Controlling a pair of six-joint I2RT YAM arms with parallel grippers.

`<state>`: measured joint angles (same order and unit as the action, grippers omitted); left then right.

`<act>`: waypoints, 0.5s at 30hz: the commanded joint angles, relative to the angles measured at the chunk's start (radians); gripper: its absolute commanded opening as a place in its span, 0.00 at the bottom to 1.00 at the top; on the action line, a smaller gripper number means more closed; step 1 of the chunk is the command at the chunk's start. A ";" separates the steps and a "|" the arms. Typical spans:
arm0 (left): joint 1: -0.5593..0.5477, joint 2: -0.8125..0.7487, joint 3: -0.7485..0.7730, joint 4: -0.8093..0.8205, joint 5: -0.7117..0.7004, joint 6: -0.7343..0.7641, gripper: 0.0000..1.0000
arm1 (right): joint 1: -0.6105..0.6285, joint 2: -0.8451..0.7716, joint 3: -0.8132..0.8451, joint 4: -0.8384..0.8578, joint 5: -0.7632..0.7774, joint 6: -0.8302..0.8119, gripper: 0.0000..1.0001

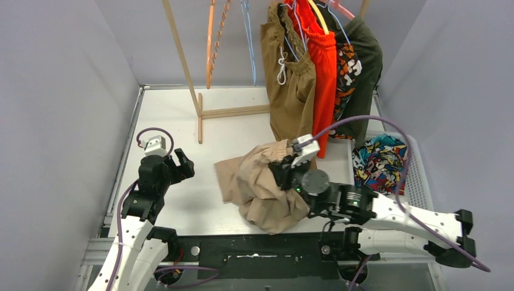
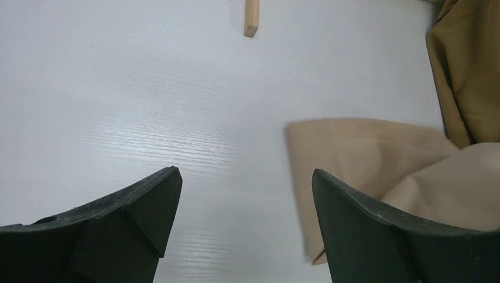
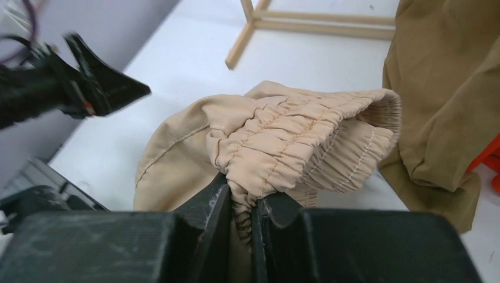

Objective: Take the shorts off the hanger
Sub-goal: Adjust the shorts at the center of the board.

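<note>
The right jaws are gripping the elastic waistband of the beige shorts (image 3: 295,141), which are held up over the worktop (image 1: 176,121), already off the hanger. Their waistband is pointing toward the rack (image 1: 186,63), with the legs trailing toward the near edge. The left jaws are standing open and empty. Four hanging pairs (image 1: 324,66) are waiting.
</note>
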<state>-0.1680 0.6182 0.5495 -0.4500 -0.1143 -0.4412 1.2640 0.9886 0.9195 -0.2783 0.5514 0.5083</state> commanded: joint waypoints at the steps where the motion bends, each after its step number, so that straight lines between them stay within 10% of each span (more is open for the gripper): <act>1: 0.007 -0.002 0.008 0.070 0.021 0.012 0.82 | -0.011 -0.138 -0.002 -0.006 0.046 -0.019 0.06; 4: 0.007 -0.001 0.009 0.066 0.018 0.013 0.82 | -0.058 -0.127 -0.005 -0.118 0.125 0.189 0.04; 11: 0.009 -0.002 0.007 0.070 0.019 0.013 0.82 | -0.104 0.146 -0.102 0.156 -0.228 0.200 0.00; 15: 0.010 -0.001 0.009 0.067 0.020 0.013 0.82 | -0.118 0.453 0.097 -0.177 -0.136 0.302 0.14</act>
<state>-0.1669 0.6212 0.5495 -0.4492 -0.1032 -0.4404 1.1530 1.2427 0.8463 -0.2584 0.3882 0.6933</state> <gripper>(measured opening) 0.820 0.097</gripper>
